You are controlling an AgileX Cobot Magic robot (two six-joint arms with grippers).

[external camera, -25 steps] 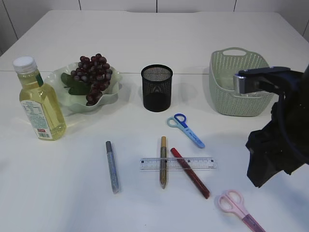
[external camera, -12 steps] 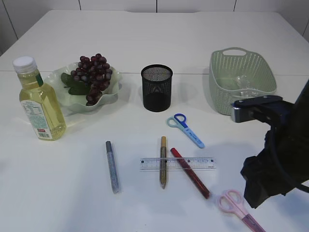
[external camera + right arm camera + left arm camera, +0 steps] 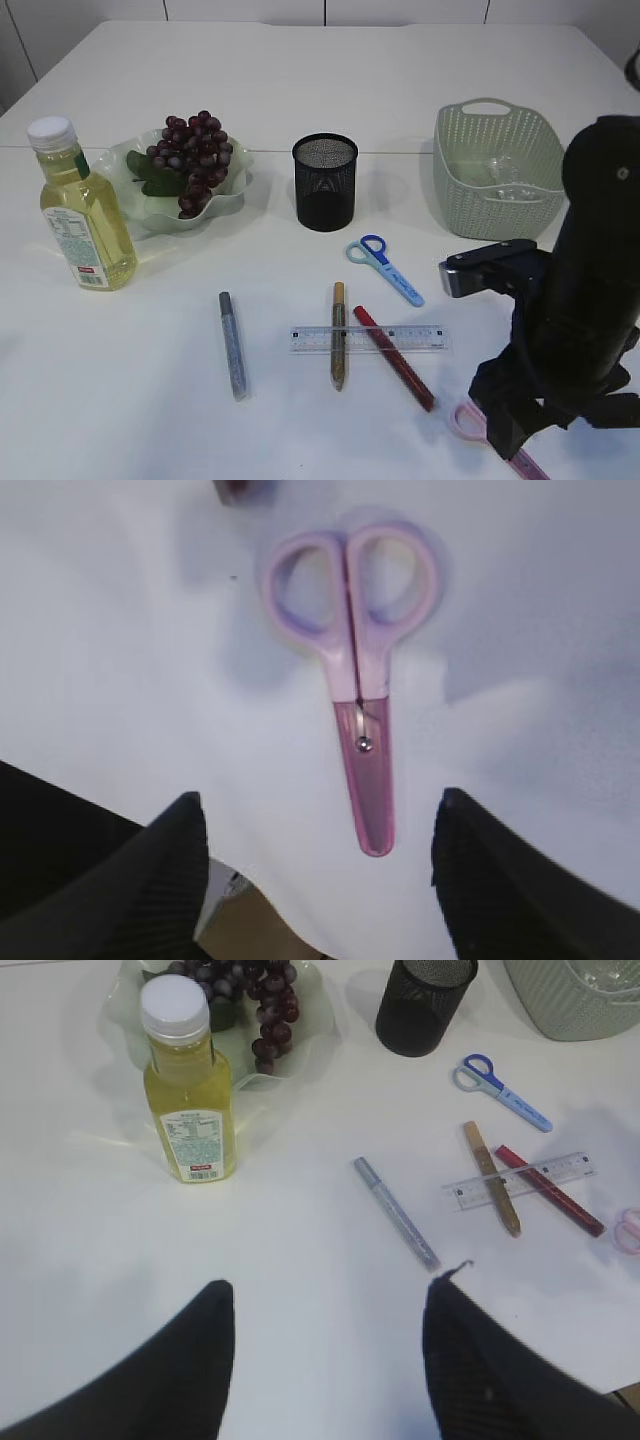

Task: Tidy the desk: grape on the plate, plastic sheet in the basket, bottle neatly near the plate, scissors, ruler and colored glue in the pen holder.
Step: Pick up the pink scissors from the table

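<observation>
The right arm has been brought down from beside the basket [image 3: 500, 165] to the near right of the table, and the right gripper [image 3: 320, 825] now hangs directly over the pink scissors [image 3: 355, 660]. A pick of these scissors is judged to be the step in hand. The jaws are seen wide open, one finger on either side of the closed blade, nothing held and nothing touched yet. The left gripper [image 3: 325, 1345] is also open and empty, parked over bare table near the bottle [image 3: 188, 1090].

Grape [image 3: 195, 150] is already on the plate [image 3: 235, 195]. Blue scissors [image 3: 385, 268], ruler [image 3: 415, 338] and glue pens [image 3: 338, 335] still lie flat, near of the pen holder [image 3: 325, 182], which looks empty.
</observation>
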